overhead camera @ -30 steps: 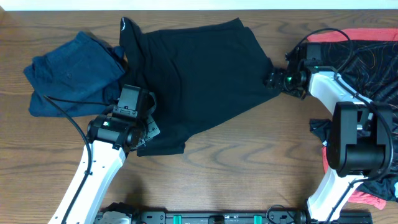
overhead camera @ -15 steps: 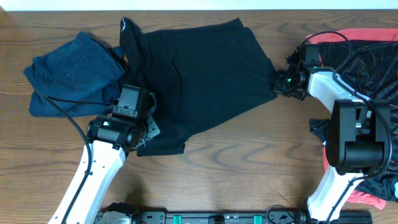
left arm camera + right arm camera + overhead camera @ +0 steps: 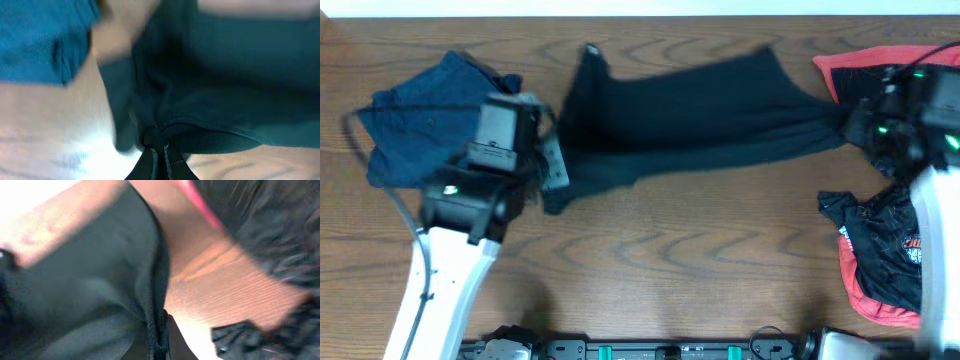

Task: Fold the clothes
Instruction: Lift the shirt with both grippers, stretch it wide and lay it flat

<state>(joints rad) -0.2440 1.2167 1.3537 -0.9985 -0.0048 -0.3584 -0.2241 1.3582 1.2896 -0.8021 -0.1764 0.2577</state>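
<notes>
My left gripper [image 3: 159, 150] is pressed together on a bunched hem of the black garment [image 3: 700, 105]. My right gripper [image 3: 160, 337] is likewise pinched on the opposite edge (both wrist views are blurred). The cloth stretches between the two across the table [image 3: 700, 270]. The navy garment [image 3: 405, 125] lies beside the left arm, and the red-trimmed black one [image 3: 880, 260] lies by the right.
</notes>
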